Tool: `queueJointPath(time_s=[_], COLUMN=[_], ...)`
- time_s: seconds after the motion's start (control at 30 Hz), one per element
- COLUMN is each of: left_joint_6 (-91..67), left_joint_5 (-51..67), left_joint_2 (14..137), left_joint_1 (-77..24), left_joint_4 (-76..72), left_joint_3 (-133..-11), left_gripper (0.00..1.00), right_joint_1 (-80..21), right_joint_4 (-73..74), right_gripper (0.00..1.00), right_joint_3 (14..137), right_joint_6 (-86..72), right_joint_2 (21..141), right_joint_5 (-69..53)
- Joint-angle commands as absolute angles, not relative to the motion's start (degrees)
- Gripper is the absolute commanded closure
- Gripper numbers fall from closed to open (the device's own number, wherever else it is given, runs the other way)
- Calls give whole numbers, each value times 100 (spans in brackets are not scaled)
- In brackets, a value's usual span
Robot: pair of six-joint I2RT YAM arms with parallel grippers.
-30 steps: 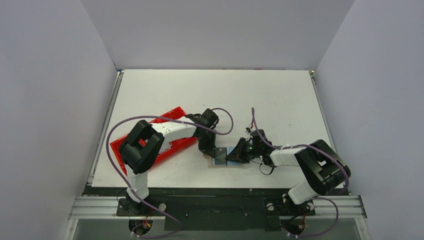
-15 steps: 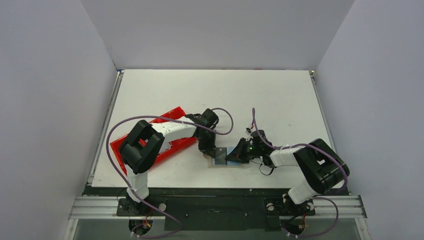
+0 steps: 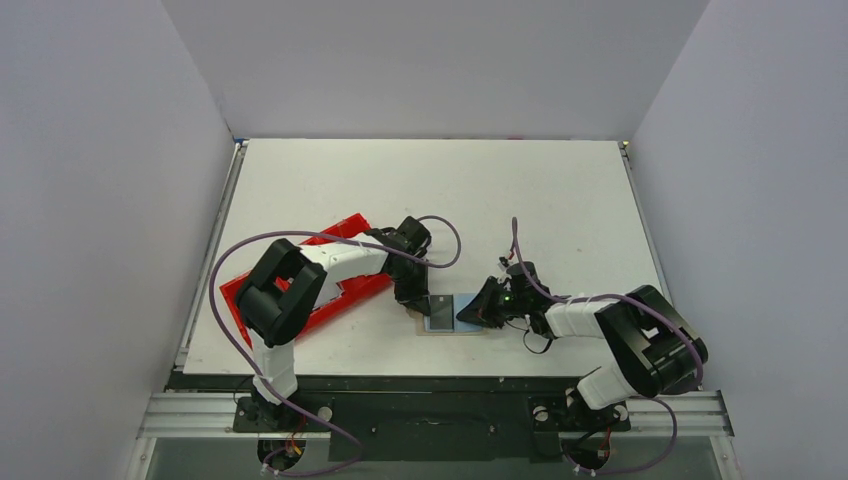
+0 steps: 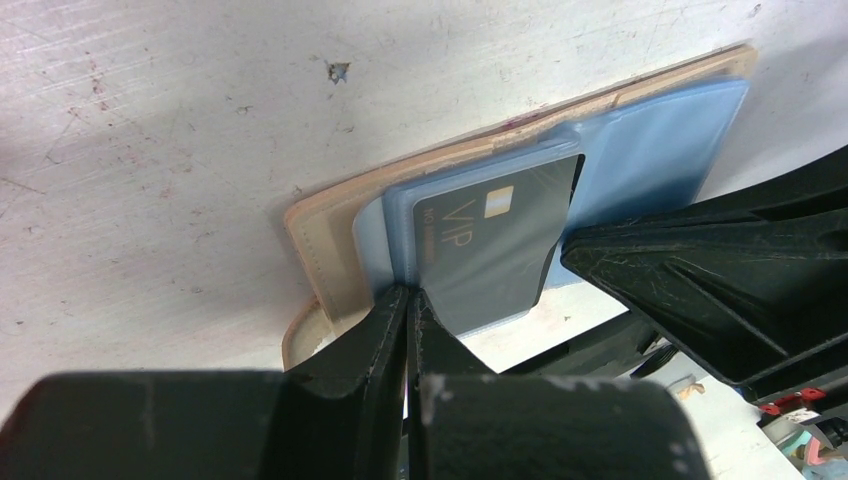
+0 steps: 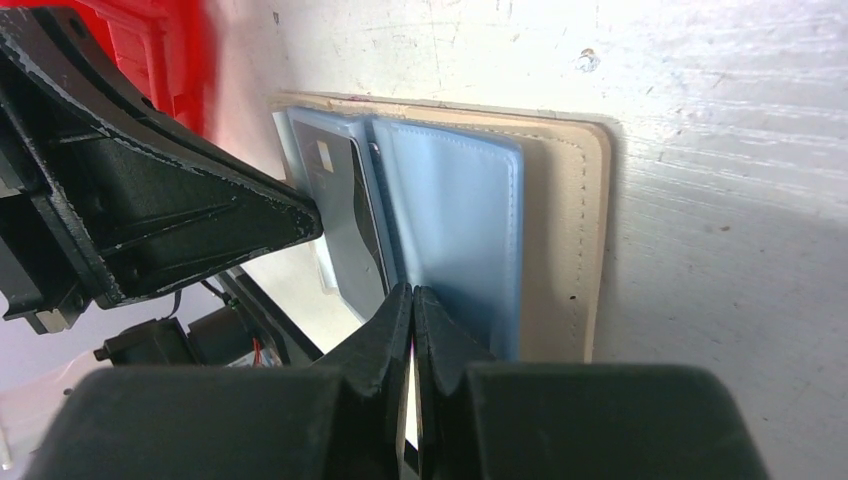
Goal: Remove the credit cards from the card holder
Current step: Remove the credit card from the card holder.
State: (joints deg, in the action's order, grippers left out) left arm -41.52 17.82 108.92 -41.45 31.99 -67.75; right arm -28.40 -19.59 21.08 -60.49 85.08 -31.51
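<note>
White surface [image 3: 430, 190], red tray [image 3: 345, 226] at left, tan card holder [image 5: 565, 250] lying open near front edge, left claw [image 4: 405, 297] and right claw [image 5: 412, 292] each pinched together at opposite sides, dark VIP credit card [image 4: 490, 250] inside blue sleeve [image 5: 455, 230]

— Where is room left on the table [image 3: 430, 190]?
— The far half is left open, all the way across. Grey walls [image 3: 100, 200] are set round three sides.
— What is in the way on the left?
— A long red tray [image 3: 335, 300] is laid there, and the left arm [image 3: 345, 260] is stretched over it.
— And by the card holder [image 3: 452, 327]?
— It is hemmed in. The left gripper [image 3: 420, 306] is pressed at its left end and the right gripper [image 3: 468, 314] near its middle fold, both with tips pinched thin. Only a small gap is left between them, over a dark card [image 4: 490, 245].
</note>
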Motion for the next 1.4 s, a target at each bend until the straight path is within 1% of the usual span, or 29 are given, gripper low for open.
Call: queueJointPath(time_s=[0.0, 0.1, 0.23, 0.43, 0.97, 1.23, 1.37], left_joint_6=[-3930, -3933, -3954, -3965, -3986, -3986, -3963], left_joint_5=[963, 970, 992, 1023, 1111, 1100, 1024], left_joint_2=[11341, 11375, 11412, 11443, 11486, 11467, 11460], left_joint_1=[-4114, -4117, -4121, -4130, -4198, -4211, -4166], left_joint_4=[3268, 3267, 3244, 3235, 3168, 3179, 3241], left_joint_3=[-6435, -6450, -6461, -6471, -6483, -6448, -6408], left_gripper=[100, 100, 100, 100, 100, 100, 100], right_joint_1=[-2778, -2785, -2865, -2962, -3094, -3114, -3103], right_joint_4=[-2070, -2294, -2563, -2646, -2900, -2900, -2578], right_gripper=[100, 100, 93, 91, 93, 100, 100], right_joint_3=[2069, 2041, 2059, 2091, 2164, 2197, 2190], right_joint_6=[-5911, -6019, -6071, -6104, -6256, -6267, -6126], right_joint_2=[8378, 8451, 8602, 8740, 9010, 9015, 8767], right_joint_5=[-3053, -3165, -3357, -3393, -3413, -3369, -3179])
